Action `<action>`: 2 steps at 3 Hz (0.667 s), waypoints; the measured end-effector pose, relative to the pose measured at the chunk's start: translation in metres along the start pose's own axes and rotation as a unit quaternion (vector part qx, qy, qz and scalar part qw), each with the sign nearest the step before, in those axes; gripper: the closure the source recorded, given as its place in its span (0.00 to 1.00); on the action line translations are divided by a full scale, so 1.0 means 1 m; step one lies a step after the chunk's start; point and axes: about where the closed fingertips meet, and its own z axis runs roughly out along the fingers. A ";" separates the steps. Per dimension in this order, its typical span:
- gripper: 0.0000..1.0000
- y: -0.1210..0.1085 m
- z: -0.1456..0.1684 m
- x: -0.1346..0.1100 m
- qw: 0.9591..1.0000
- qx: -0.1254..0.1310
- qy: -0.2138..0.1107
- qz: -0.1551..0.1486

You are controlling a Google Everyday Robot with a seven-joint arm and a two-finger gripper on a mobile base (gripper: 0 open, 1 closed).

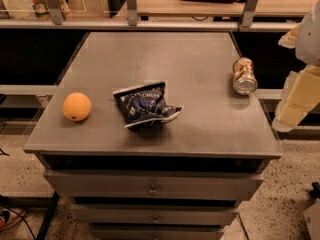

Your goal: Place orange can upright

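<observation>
The orange can [244, 76] lies on its side near the right edge of the grey cabinet top [165, 54]. It is shiny and coppery, and its silver end faces the front. My gripper [290, 115] is cream-coloured and hangs at the right edge of the view. It is beyond the cabinet's right side, to the right of the can and a little nearer the front, and does not touch it. Nothing shows in its grasp.
A round orange fruit [76, 106] sits at the front left of the top. A crumpled dark blue chip bag [146, 105] lies near the front middle. Drawers [152, 188] are below the top. A wooden bench with posts [131, 4] stands behind.
</observation>
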 end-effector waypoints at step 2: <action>0.00 -0.081 0.020 0.004 0.995 0.037 0.007 0.091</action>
